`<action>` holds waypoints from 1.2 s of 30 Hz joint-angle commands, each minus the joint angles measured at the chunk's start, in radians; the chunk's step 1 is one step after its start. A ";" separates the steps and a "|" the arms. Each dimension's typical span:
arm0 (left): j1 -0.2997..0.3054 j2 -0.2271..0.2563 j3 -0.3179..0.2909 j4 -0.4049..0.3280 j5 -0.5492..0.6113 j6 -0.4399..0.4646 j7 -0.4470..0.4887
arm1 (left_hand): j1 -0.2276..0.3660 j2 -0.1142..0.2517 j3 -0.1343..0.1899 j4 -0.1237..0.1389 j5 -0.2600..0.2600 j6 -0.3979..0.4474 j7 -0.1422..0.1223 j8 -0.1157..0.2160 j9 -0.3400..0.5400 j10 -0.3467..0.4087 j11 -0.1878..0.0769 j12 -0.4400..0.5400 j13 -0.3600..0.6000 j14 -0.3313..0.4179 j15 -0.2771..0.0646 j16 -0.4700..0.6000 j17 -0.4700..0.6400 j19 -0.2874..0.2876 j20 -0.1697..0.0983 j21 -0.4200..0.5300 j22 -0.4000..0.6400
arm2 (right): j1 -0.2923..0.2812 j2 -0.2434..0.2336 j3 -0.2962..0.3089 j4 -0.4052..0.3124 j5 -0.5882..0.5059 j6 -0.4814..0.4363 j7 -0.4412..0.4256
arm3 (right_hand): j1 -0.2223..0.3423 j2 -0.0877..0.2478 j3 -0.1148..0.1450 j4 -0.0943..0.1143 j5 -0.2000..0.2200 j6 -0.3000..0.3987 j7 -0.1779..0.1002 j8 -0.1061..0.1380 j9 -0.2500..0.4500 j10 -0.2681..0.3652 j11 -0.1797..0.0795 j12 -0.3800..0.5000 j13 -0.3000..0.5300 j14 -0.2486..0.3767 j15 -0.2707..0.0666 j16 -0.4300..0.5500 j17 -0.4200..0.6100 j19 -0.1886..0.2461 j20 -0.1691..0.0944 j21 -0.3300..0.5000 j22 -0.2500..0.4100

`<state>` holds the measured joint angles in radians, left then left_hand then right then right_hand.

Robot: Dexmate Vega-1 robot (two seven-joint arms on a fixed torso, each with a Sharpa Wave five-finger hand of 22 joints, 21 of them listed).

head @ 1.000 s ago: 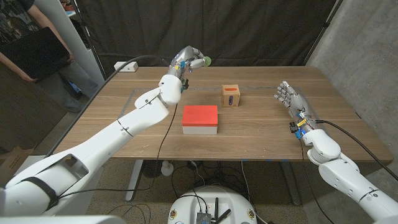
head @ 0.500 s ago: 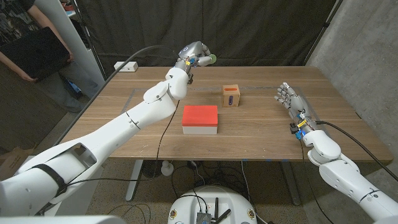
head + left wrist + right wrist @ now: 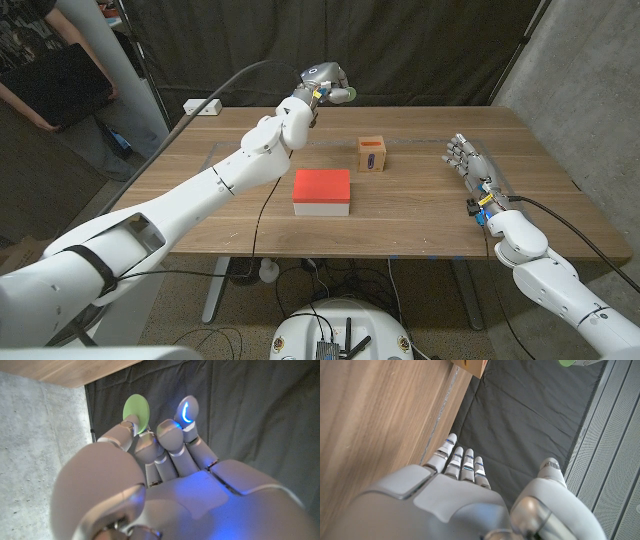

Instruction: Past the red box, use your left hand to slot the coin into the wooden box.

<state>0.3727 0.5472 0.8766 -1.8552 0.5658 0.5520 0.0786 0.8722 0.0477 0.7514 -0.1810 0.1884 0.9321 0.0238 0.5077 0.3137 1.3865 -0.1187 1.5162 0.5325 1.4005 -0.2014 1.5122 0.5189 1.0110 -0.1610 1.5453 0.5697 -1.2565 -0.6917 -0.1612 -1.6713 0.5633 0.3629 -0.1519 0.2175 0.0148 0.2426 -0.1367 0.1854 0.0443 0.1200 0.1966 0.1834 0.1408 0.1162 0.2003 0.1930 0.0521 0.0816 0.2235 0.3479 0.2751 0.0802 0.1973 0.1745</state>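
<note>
My left hand (image 3: 322, 82) is raised above the table's far side, pinching a light green coin (image 3: 342, 96) between thumb and finger; the left wrist view shows the coin (image 3: 136, 410) at the fingertips of that hand (image 3: 165, 460). The small wooden box (image 3: 372, 154) with a dark slot on its front stands on the table, to the right of and below the coin. The red box (image 3: 322, 190) with white sides lies nearer me, left of the wooden box. My right hand (image 3: 468, 160) waits near the table's right side with its fingers straight and holds nothing.
A white power strip (image 3: 201, 106) lies at the table's far left corner. A person stands at the far left (image 3: 45, 70) behind the table. Dark curtains hang behind the wooden table (image 3: 420, 210).
My left hand has risen and moved right and farther away with the coin, toward the wooden box. The right hand has stayed still.
</note>
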 commanded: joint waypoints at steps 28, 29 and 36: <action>-0.175 -0.109 0.121 0.181 0.229 -0.093 -0.369 | 0.032 0.011 -0.012 0.001 0.004 0.099 0.039 -0.023 0.003 0.001 0.005 -0.009 -0.005 0.004 -0.005 -0.001 -0.015 -0.006 -0.050 -0.002 -0.005 | -0.041 0.011 0.014 -0.029 -0.016 0.011 -0.028 | 0.006 0.003 0.001 -0.007 -0.002 0.011 0.008 0.000 0.003 0.008 -0.001 0.001 0.003 0.006 0.004 0.001 0.000 0.004 -0.003 0.001 0.001; -0.177 -0.113 0.122 0.188 0.228 -0.097 -0.371 | 0.031 0.010 -0.012 0.001 0.004 0.102 0.038 -0.023 0.003 0.001 0.005 -0.009 -0.005 0.004 -0.005 -0.002 -0.017 -0.006 -0.050 -0.001 -0.004 | -0.040 0.012 0.014 -0.027 -0.014 0.010 -0.027 | 0.006 0.004 0.001 -0.007 -0.002 0.011 0.008 0.000 0.003 0.009 -0.002 0.001 0.003 0.006 0.004 0.001 0.000 0.003 -0.003 0.001 0.001; -0.162 -0.145 0.126 0.221 0.233 -0.075 -0.344 | 0.032 0.014 -0.011 0.003 0.005 0.105 0.039 -0.028 0.002 0.004 0.002 -0.011 -0.011 0.006 -0.005 0.010 0.001 -0.003 -0.050 -0.005 -0.017 | -0.028 0.017 0.008 -0.017 -0.012 0.007 -0.023 | 0.006 0.004 0.002 -0.007 -0.002 0.011 0.009 0.001 0.003 0.007 -0.001 0.001 0.003 0.006 0.004 0.001 0.000 0.004 -0.003 0.001 0.002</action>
<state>0.2089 0.4437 0.9959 -1.6935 0.7929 0.4788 -0.2697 0.8932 0.0503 0.7444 -0.1795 0.1894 0.9325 0.0239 0.4822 0.3129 1.3889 -0.1171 1.5086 0.5256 1.4005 -0.2013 1.5165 0.5098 1.0076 -0.1574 1.5453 0.5559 -1.2957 -0.6807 -0.1482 -1.7014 0.5507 0.3723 -0.1781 0.2175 0.0148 0.2426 -0.1367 0.1854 0.0496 0.1253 0.1966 0.1834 0.1408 0.1162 0.2003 0.1930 0.0522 0.0816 0.2235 0.3480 0.2751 0.0802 0.1973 0.1745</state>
